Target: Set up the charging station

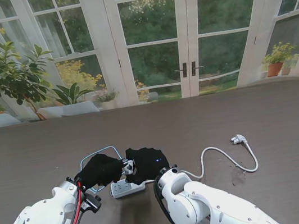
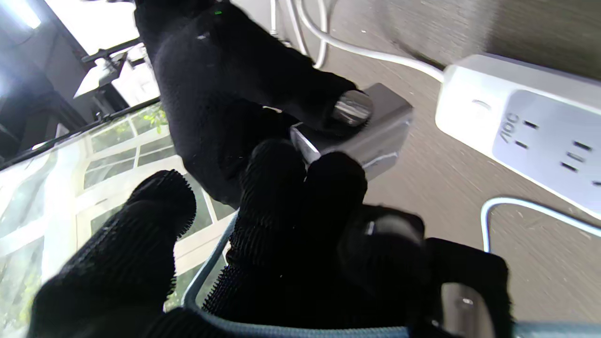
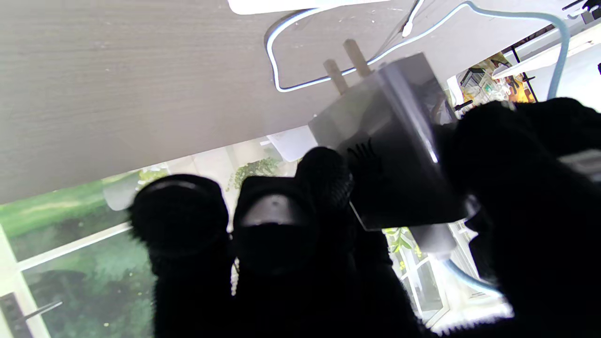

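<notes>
A: What had the left robot hand (image 1: pixel 98 169) got, low in the frame, left of centre?

B: Its black-gloved fingers (image 2: pixel 281 188) were curled in, tips against the near end of a grey charger (image 2: pixel 371 136). The blue-grey cable (image 2: pixel 206 277) ran under that hand.

A: And the right robot hand (image 1: pixel 146 163)?

B: It was beside the left, the two nearly touching in the stand view. It was closed on the same charger: one fingertip (image 2: pixel 350 109) pressed on its upper face, and the right wrist view showed more fingers (image 3: pixel 324 180) and the thumb clamped round the grey body (image 3: pixel 399 155).

A: So both held it?

B: The right clearly gripped it. The left touched and pinched its end; how firmly, I could not tell.

A: Where was the charger?

B: Between the two hands, lifted off the desk (image 1: pixel 207 120). Its two prongs (image 3: pixel 345 63) stuck out bare, towards the desk.

A: The strip?

B: The white strip (image 1: pixel 127 188) lay flat on the desk just nearer to me than the hands, sockets up. Its white cord (image 1: pixel 213 156) looped right to a plug (image 1: pixel 238 140) lying loose, right of centre.
</notes>
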`<state>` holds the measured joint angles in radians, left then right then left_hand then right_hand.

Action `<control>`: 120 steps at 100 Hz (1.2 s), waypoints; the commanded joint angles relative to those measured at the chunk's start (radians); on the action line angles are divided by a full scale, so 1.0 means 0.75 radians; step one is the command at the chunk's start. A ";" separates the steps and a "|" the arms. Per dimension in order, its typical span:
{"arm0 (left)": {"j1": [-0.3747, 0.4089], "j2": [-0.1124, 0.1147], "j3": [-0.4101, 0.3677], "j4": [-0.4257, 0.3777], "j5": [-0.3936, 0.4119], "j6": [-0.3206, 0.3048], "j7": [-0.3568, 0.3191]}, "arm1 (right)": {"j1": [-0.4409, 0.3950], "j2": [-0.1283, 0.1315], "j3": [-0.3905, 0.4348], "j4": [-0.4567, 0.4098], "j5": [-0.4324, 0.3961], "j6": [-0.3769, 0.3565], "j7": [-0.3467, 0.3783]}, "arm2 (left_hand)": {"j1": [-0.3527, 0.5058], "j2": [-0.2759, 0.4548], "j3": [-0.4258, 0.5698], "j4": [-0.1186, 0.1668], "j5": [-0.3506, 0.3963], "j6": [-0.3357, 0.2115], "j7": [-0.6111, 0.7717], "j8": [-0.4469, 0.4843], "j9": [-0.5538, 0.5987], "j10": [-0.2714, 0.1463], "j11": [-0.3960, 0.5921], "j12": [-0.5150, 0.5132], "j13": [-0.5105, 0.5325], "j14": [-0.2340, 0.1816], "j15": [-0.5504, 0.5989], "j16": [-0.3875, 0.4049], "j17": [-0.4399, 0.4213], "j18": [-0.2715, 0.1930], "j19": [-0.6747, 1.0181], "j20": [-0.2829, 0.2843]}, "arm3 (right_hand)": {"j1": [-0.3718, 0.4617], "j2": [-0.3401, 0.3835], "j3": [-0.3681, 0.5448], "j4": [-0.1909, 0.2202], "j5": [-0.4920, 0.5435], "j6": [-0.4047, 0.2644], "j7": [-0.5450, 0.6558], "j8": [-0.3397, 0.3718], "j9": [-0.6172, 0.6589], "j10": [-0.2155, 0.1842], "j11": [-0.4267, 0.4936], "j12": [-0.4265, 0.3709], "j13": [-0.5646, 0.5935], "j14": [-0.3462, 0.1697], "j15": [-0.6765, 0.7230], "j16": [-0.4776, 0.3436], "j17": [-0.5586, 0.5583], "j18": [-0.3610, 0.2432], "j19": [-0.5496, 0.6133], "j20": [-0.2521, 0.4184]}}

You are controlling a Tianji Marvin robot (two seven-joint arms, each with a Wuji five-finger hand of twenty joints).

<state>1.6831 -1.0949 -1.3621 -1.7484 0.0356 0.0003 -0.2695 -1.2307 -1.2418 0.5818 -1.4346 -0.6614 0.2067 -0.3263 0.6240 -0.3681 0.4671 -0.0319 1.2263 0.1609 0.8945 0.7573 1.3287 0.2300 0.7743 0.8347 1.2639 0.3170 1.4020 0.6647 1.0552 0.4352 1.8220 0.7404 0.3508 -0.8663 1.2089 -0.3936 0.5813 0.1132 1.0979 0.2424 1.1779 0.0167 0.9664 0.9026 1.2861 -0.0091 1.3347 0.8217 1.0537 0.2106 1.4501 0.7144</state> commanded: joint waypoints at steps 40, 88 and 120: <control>0.081 0.028 -0.079 -0.084 0.324 -0.097 -0.001 | -0.009 -0.010 0.018 0.006 0.049 -0.044 0.033 | 0.032 0.044 -0.593 0.018 -0.438 0.013 -0.835 -0.381 -0.439 0.069 -0.547 0.020 -0.636 0.139 -0.781 0.197 -0.660 0.146 -0.404 0.204 | 0.224 0.101 0.286 0.034 0.230 -0.235 0.368 0.188 0.093 -0.004 -0.008 0.046 0.044 -0.090 0.083 0.059 0.056 -0.037 0.089 0.040; 0.130 0.039 -0.131 -0.125 0.477 -0.157 0.005 | -0.010 -0.018 0.025 0.023 0.074 -0.068 0.018 | 0.003 0.047 -0.627 0.020 -0.706 0.127 -1.029 -0.616 -0.888 0.084 -0.915 -0.649 -1.239 0.069 -1.683 -0.372 -1.427 -0.079 -1.674 -0.125 | 0.229 0.107 0.280 0.035 0.222 -0.236 0.364 0.213 0.083 0.003 -0.002 0.053 0.044 -0.085 0.085 0.061 0.054 -0.028 0.081 0.045; 0.200 0.015 -0.229 -0.109 0.452 -0.283 0.127 | -0.011 -0.016 0.030 0.031 0.077 -0.088 0.016 | 0.017 0.088 -0.624 0.020 -0.650 0.017 -0.974 -0.617 -0.837 0.077 -0.897 -0.698 -1.209 0.074 -1.716 -0.415 -1.310 -0.065 -2.001 -0.076 | 0.229 0.107 0.279 0.036 0.220 -0.239 0.365 0.215 0.079 0.004 0.001 0.051 0.044 -0.078 0.085 0.061 0.054 -0.026 0.080 0.046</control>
<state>1.8156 -1.0735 -1.5092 -1.8408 0.3768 -0.1884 -0.1912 -1.2347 -1.2499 0.6036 -1.4103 -0.6054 0.1491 -0.3260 0.6350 -0.3380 0.0216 -0.0266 0.7150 0.2154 0.1465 0.2806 0.6736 0.2917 0.0932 0.3137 0.3519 0.3822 0.1288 0.3589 0.0583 0.3942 0.3672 0.6600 0.3538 -0.8727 1.2212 -0.4117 0.5819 0.1132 1.0979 0.2653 1.1924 0.0115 0.9611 0.9307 1.2873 -0.0106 1.3629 0.8470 1.0633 0.2099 1.4611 0.7254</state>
